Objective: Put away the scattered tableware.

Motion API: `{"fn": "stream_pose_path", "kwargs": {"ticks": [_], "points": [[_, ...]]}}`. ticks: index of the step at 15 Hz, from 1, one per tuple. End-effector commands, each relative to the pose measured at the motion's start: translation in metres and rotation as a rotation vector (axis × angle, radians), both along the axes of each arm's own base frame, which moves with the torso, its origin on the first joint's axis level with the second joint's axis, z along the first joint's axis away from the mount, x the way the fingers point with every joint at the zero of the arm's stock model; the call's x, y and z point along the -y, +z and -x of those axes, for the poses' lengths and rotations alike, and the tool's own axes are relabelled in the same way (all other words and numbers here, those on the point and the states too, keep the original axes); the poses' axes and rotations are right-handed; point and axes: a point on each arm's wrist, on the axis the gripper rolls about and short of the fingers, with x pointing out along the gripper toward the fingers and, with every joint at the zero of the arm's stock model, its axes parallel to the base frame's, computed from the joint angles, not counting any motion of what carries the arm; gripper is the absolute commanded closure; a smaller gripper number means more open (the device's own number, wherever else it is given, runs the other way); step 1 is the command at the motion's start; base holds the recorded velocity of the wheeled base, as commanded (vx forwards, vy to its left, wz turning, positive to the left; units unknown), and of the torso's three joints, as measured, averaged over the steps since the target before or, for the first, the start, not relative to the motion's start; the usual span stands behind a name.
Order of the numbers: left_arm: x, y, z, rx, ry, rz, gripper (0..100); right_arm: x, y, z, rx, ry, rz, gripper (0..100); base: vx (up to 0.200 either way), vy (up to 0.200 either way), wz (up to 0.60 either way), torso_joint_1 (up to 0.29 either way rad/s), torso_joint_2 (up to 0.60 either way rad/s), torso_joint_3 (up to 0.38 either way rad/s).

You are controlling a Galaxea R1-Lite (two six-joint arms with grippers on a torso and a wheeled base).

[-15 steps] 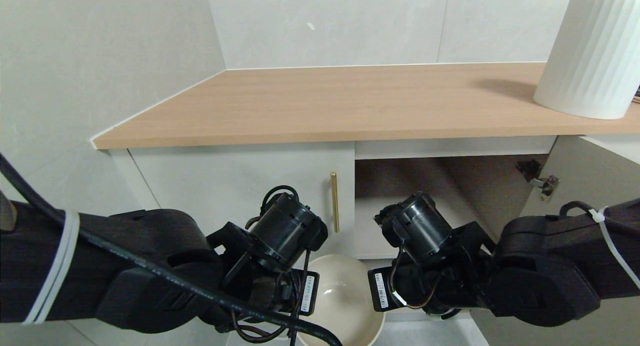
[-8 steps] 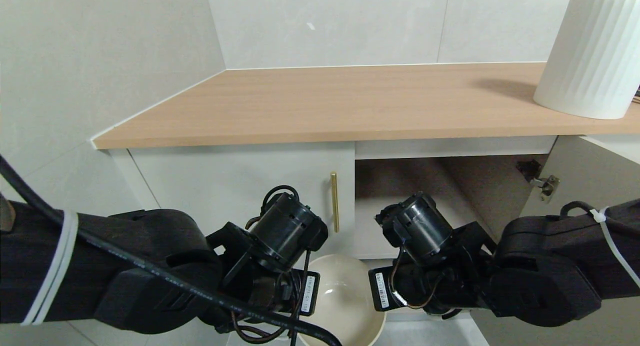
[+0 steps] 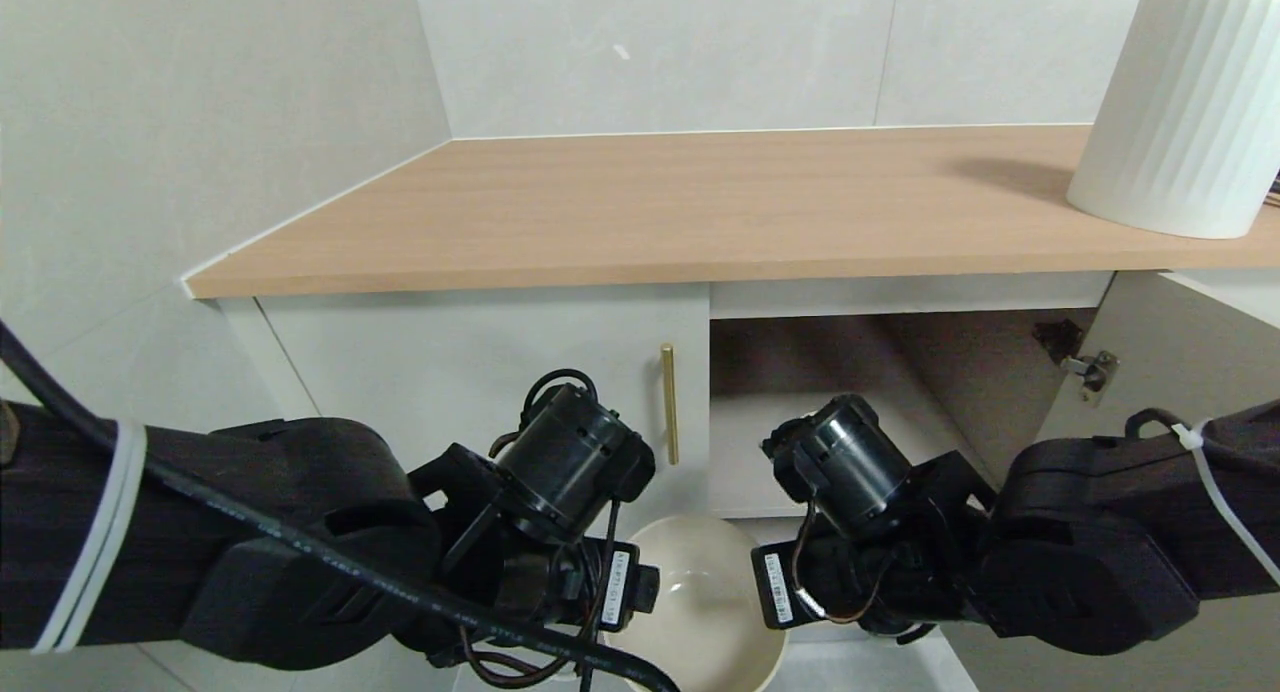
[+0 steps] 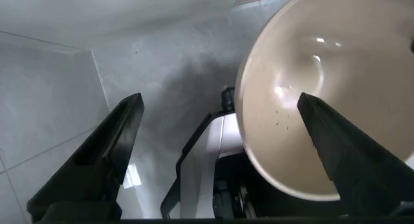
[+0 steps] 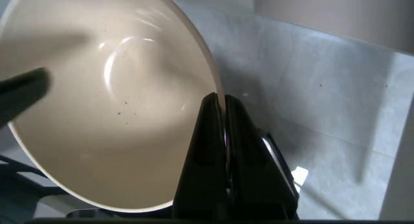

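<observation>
Nearest, a cream bowl [image 3: 700, 612] hangs low between the two wrists, above pale grey floor tiles [image 4: 65, 107] and in front of the cabinet. The right gripper [image 5: 223, 104] is clamped on the bowl's rim, one finger inside and one outside, so the bowl is held tilted with its hollow facing up toward the head camera. The left gripper [image 4: 220, 101] is spread wide and grasps nothing; one of its fingers [image 4: 336, 153] lies across the bowl's near edge in the left wrist view, though contact cannot be judged. The left arm [image 3: 300, 542] comes in from the left and the right arm [image 3: 1080, 552] from the right. Each wrist carries a small white label [image 3: 620, 587] with barcode-like print too small to read. Behind them, the left cabinet door [image 3: 480, 372] is closed, with an upright brass handle [image 3: 668, 404]. The compartment [image 3: 850, 372] to its right stands open, its door [image 3: 1180, 372] swung out on a metal hinge [image 3: 1090, 370]. Above runs a light wooden countertop [image 3: 700, 202], with a white ribbed container [image 3: 1180, 112] at its far right. Pale wall tiles [image 3: 650, 42] enclose the corner.
</observation>
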Motion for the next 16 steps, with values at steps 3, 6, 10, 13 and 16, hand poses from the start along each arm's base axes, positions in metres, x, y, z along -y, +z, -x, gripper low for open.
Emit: {"fn": "stream_pose_path", "kwargs": {"ticks": [3,6,10,13,16], "points": [[-0.001,0.007,0.001,0.022,0.000,0.023,0,0.014,-0.017,-0.012,-0.040,-0.057,0.044,100,0.000,0.000,0.00,0.000,0.00,0.000],[-0.003,0.011,0.003,0.033,0.000,0.033,0,0.045,-0.027,-0.028,-0.034,-0.193,0.108,100,0.000,0.000,0.00,0.000,0.00,0.000],[-0.003,0.018,0.008,0.048,-0.012,0.049,0,0.086,-0.032,-0.075,0.030,-0.397,0.036,100,0.000,0.000,0.00,0.000,0.00,0.000],[-0.003,0.018,0.008,0.048,-0.012,0.049,0,0.102,-0.033,-0.099,0.108,-0.531,-0.084,100,0.000,0.000,0.00,0.000,0.00,0.000],[-0.003,0.018,0.008,0.048,-0.012,0.049,0,0.110,-0.037,-0.116,0.194,-0.623,-0.135,100,0.000,0.000,0.00,0.000,0.00,0.000]]}}
